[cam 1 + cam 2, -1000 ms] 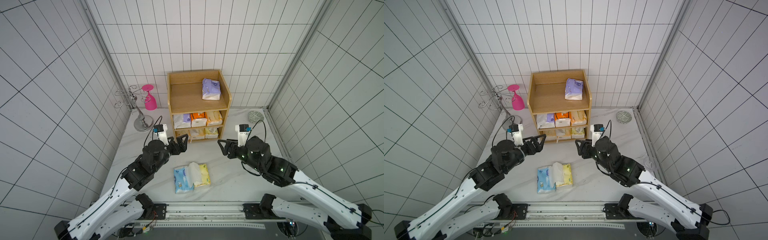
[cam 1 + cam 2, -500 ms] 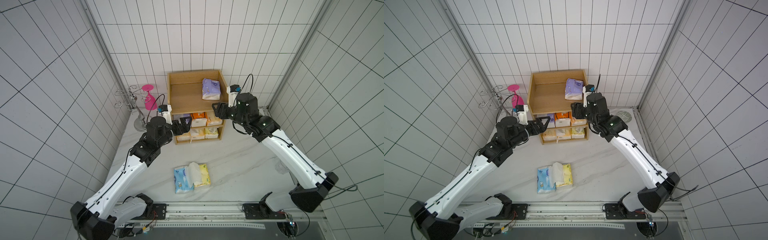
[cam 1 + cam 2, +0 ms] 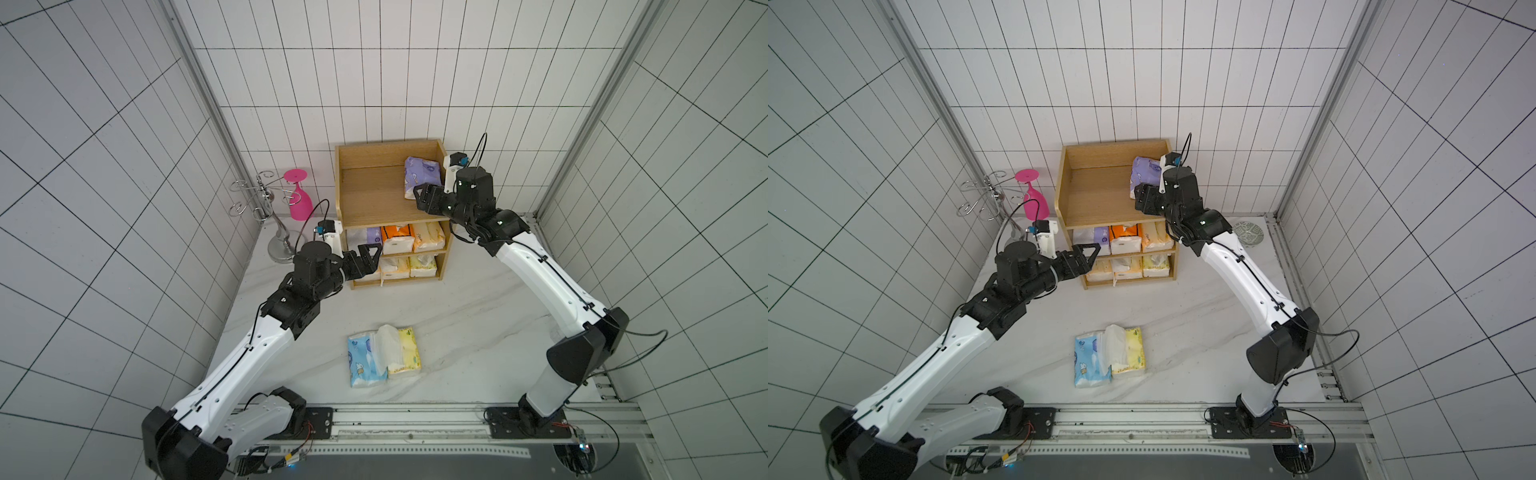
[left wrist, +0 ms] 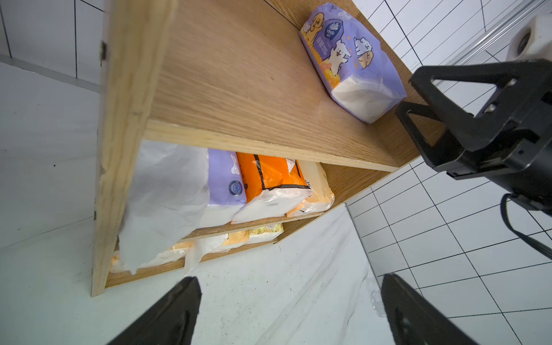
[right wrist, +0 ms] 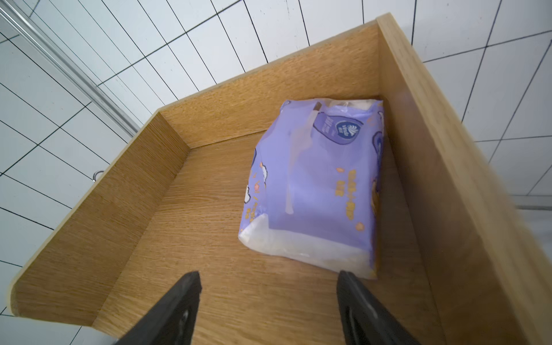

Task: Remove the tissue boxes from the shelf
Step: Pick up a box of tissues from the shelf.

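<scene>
The light-wood shelf [image 3: 374, 199] stands at the back of the table. A purple tissue pack [image 3: 422, 176] [image 5: 316, 191] lies alone on its top tier, against the right side wall. My right gripper [image 3: 419, 197] [image 5: 267, 276] hovers open just in front of that pack, with nothing between its fingers. The middle tier holds a purple-and-white pack [image 4: 224, 179], an orange pack [image 3: 397, 239] and a pale orange pack [image 3: 430, 237]. More packs [image 3: 409, 266] fill the lower tier. My left gripper [image 3: 372, 259] [image 4: 289, 279] is open and empty at the shelf's front left. Light blue [image 3: 361, 361] and yellow [image 3: 409, 349] packs lie on the table.
A silver wire rack [image 3: 266, 208] with a pink glass [image 3: 299, 195] hanging upside down stands left of the shelf. A round metal disc [image 3: 1248, 232] lies on the table to the shelf's right. Tiled walls close in on three sides.
Both arms moved forward from over the table and reached to the shelf. The right gripper arrived at the top tier and opened wider; the left came to the shelf's front left.
</scene>
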Robot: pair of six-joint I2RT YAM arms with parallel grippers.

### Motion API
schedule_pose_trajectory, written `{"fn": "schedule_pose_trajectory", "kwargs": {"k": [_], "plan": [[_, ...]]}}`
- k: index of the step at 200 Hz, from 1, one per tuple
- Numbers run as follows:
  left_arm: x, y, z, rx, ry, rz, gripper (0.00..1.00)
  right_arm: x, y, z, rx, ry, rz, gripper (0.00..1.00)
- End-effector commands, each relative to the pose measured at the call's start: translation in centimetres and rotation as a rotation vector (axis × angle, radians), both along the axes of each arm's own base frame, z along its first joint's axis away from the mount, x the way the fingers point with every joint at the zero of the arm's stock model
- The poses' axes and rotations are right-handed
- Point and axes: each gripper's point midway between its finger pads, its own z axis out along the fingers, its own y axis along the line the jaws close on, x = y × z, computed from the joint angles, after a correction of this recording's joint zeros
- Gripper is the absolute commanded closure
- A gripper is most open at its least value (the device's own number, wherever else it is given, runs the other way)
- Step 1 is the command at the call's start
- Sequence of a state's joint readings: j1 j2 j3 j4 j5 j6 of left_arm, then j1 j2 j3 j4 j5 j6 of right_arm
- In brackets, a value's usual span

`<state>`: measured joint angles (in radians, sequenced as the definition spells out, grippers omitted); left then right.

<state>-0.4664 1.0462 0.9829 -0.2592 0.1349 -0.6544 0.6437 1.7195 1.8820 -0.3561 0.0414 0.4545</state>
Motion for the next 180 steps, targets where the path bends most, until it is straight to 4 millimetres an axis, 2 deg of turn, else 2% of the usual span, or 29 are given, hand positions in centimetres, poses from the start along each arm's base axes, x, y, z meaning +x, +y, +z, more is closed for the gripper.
{"fn": "schedule_pose_trajectory", "kwargs": {"k": [1,53,80,108,131,159,180], "plan": [[-1.0,0.6,0.9,-0.019,-0.028,-0.004,0.02,2.3,-0.9,0.2,0.020,-0.009,-0.076,0.22],[-2.4,1.1,0.7,-0.058,-0.018,-0.008,0.02,4.5,-0.3,-2.3,-0.010,0.009,-0.111,0.24],[-3.2,1.3,0.1,-0.083,-0.009,-0.011,0.02,5.3,0.1,-3.4,-0.025,0.017,-0.114,0.31],[-3.8,1.6,-0.6,-0.084,0.009,-0.008,0.02,5.6,0.4,-3.4,-0.032,0.002,-0.109,0.40],[-4.3,1.9,-0.6,-0.094,0.012,-0.005,0.02,6.0,0.9,-3.1,-0.031,-0.009,-0.099,0.41],[-4.7,2.0,-0.6,-0.102,0.015,-0.008,0.02,6.5,2.0,-3.0,-0.031,-0.019,-0.058,0.46],[-5.0,2.1,-0.7,-0.101,0.019,-0.010,0.02,6.8,2.5,-3.3,-0.035,-0.021,-0.042,0.59]]}}
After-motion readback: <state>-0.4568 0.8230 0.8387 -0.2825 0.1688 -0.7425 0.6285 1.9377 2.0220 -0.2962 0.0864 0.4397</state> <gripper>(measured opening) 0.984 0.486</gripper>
